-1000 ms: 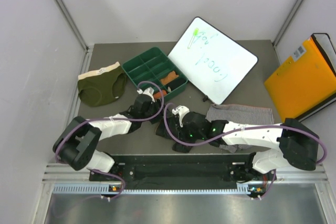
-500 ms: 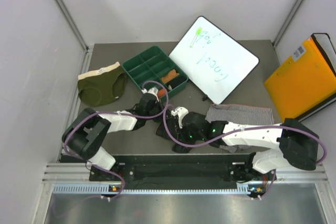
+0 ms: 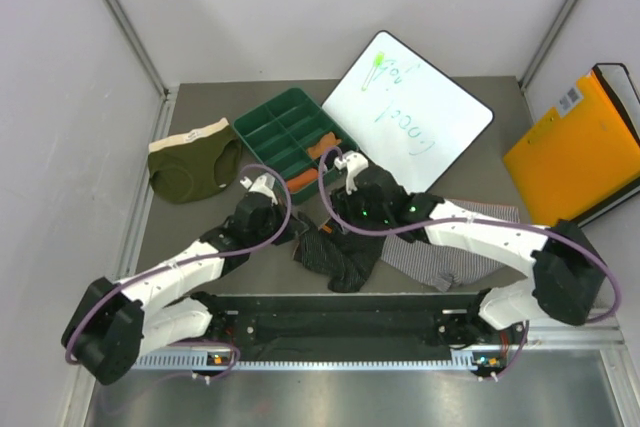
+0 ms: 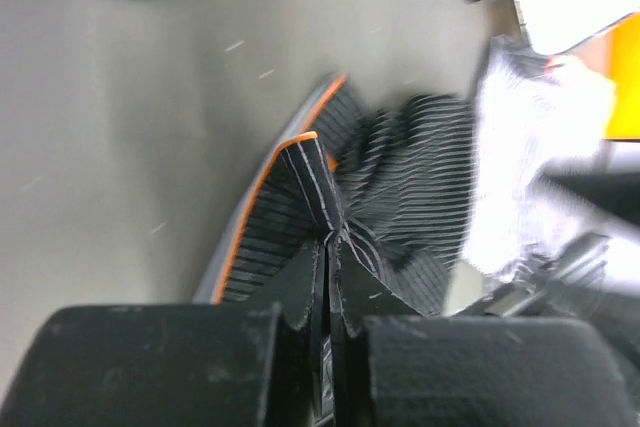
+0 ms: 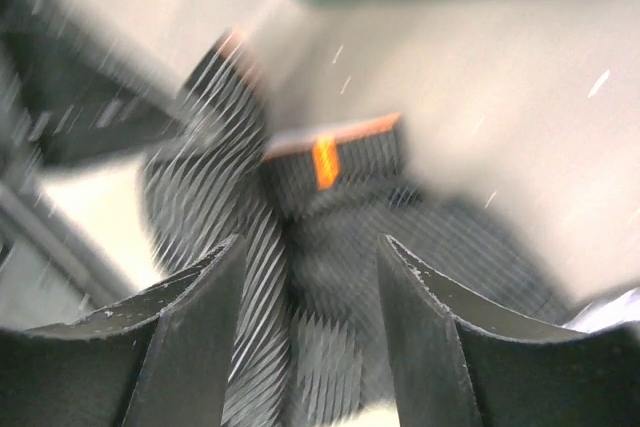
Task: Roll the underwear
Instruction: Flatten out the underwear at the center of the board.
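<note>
**Overhead and wrist views, rolling of the underwear at an early stage.** The green plastic divided tray (green tray) [image 3: 265, 109] serves as the reference.

The black, finely striped cloth briefs with orange trim (black briefs) [image 3: 340, 259] lie just in front of the green tray on the grey table [image 3: 210, 232]. They are bunched and partly folded over on themselves. The left gripper [image 4: 327, 247] has its jaws pressed together, pinching a raised fold of the black briefs close to the orange edge. The right gripper [image 5: 310, 242] hangs over the same garment on the side nearer the tray. Its jaws are parted with only air between them, so it holds nothing.

The olive green cotton briefs with a cream waistband (olive briefs) [image 3: 190, 167] lie spread flat to the left of the green tray, well apart from both arms. The grey-white fine-striped briefs (grey-white briefs) [image 3: 440, 265] lie flat in front and to the right of the tray. They are partly hidden beneath the right arm and touch the black briefs. A white rectangular whiteboard [image 3: 410, 117] rests beside the tray on its right.

*Progress, as judged:* no garment shows a finished roll. The black briefs appear to be the piece in hand, gathered but not yet wound. The olive briefs and grey-white briefs look untouched, so most of the task remains.
</note>
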Robot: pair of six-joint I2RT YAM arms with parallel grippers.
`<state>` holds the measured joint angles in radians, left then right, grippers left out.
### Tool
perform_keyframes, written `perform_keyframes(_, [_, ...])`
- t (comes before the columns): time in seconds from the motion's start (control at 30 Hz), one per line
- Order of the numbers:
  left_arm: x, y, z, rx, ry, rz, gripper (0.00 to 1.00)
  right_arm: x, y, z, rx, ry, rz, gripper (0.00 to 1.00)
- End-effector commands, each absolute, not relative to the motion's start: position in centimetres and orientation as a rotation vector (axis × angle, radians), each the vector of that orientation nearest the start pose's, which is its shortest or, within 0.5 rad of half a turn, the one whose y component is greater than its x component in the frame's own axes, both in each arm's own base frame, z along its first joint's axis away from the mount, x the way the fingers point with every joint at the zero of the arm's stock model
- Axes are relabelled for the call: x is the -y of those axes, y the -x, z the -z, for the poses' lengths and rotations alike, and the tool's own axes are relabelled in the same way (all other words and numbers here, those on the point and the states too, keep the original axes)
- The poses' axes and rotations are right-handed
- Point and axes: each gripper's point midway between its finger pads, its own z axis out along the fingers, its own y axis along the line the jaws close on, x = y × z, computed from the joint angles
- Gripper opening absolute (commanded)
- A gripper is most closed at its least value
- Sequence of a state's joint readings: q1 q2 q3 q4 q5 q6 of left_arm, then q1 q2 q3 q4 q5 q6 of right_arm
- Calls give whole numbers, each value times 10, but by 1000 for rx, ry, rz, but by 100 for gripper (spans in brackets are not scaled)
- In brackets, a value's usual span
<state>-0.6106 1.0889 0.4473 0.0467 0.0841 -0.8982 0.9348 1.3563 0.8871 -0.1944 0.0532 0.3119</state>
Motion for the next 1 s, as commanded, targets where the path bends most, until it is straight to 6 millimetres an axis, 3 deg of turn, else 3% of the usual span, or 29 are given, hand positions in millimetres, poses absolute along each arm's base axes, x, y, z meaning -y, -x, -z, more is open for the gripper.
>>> perform_keyframes(0.0, [187,-208,-56,-2434,306,716,0,-329,-266,-133,-2117,755,-578,55])
perform_keyframes(0.03, [185,-205,-55,-2442,308,713,0,-331,-274,-119,-2137,765,-554,55])
perform_keyframes(0.13, [181,-199,-53,-2451,324,712,0,-341,-288,-114,-2112,814,-523,55])
perform_keyframes(0.3, [172,-195,-51,-2442,357,681,0,-345,-298,-81,-2140,854,-458,54])
perform_keyframes(0.5, [171,-189,-46,-2454,368,692,0,-339,-298,-49,-2186,885,-399,52])
perform_keyframes(0.7, [169,-190,-47,-2449,358,680,0,-335,-296,-32,-2213,914,-375,50])
perform_keyframes(0.8, [170,-189,-46,-2450,348,683,0,-331,-298,-24,-2227,910,-343,42])
perform_keyframes(0.83, [170,-189,-46,-2451,340,687,0,-331,-298,-21,-2235,906,-338,28])
perform_keyframes(0.97, [171,-191,-46,-2446,314,684,0,-328,-304,-19,-2241,870,-297,3])
